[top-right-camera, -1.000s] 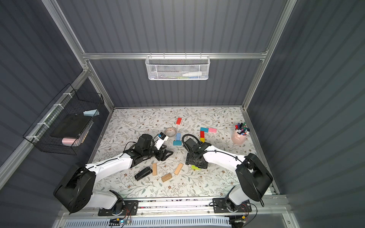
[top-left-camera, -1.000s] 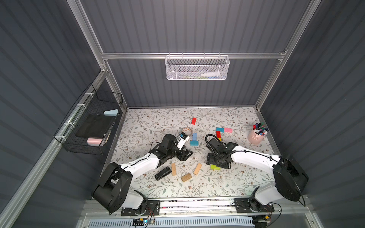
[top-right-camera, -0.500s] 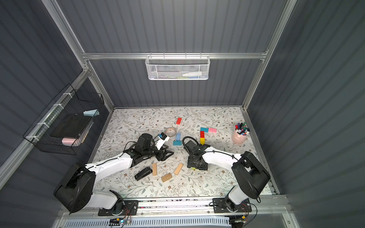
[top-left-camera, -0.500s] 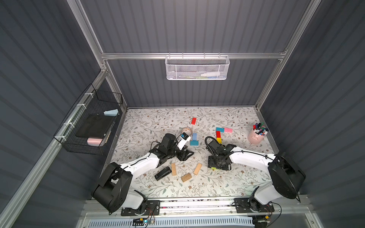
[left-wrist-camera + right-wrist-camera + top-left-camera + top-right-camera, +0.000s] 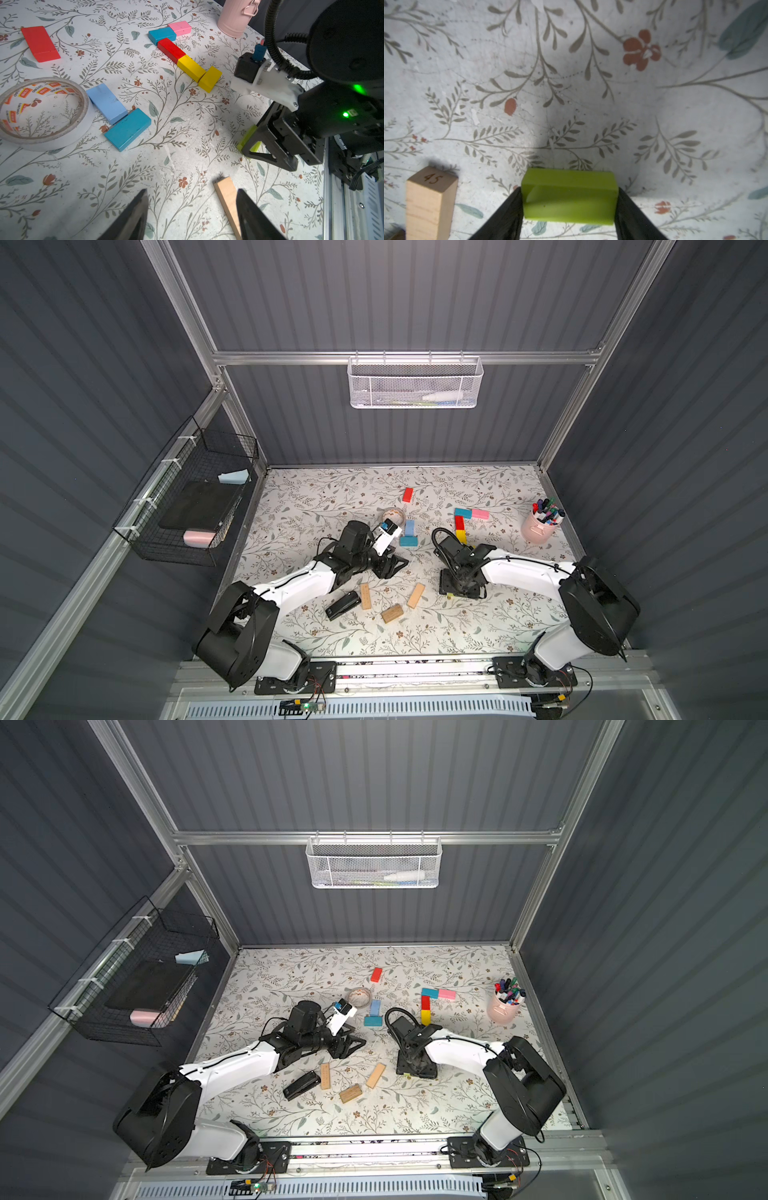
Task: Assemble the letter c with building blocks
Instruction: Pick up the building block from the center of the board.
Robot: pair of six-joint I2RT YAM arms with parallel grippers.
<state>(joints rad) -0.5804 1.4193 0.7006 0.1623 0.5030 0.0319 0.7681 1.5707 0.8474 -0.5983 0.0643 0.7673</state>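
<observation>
Five blocks laid as a started letter: pink block and teal block for the top bar, red block and yellow block for the spine, second yellow block crosswise at its foot. Judged past halfway; lower bar short a piece or two. Lime green block pinched between the right jaws, down at the desk, near the letter's foot. Left jaws spread, empty. Bare desk from the letter's open side to the pen cup; tape roll and spare blocks well apart on its closed side.
</observation>
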